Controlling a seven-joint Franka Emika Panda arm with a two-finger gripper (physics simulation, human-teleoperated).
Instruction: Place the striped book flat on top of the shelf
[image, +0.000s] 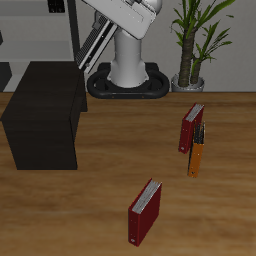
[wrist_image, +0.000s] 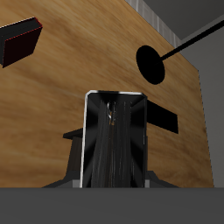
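The striped book (wrist_image: 114, 144) hangs in my gripper (wrist_image: 112, 187) in the wrist view. It is seen nearly end-on, with dark striping and a pale rim, well above the wooden table. The gripper is shut on it; the fingers themselves are hardly visible. In the exterior view the gripper (image: 100, 35) shows at the top edge, and the book's striped side is visible below it. The shelf (image: 45, 105), a low matte black cabinet with a flat top, stands on the table near the robot's base. Nothing lies on its top.
A dark red book (image: 190, 127) and an orange book (image: 197, 155) stand together well in front of the plant (image: 190, 50). Another dark red book (image: 145, 212) stands near the front edge. One red book (wrist_image: 19, 42) shows in the wrist view. The robot's base (image: 130, 75) is at the back.
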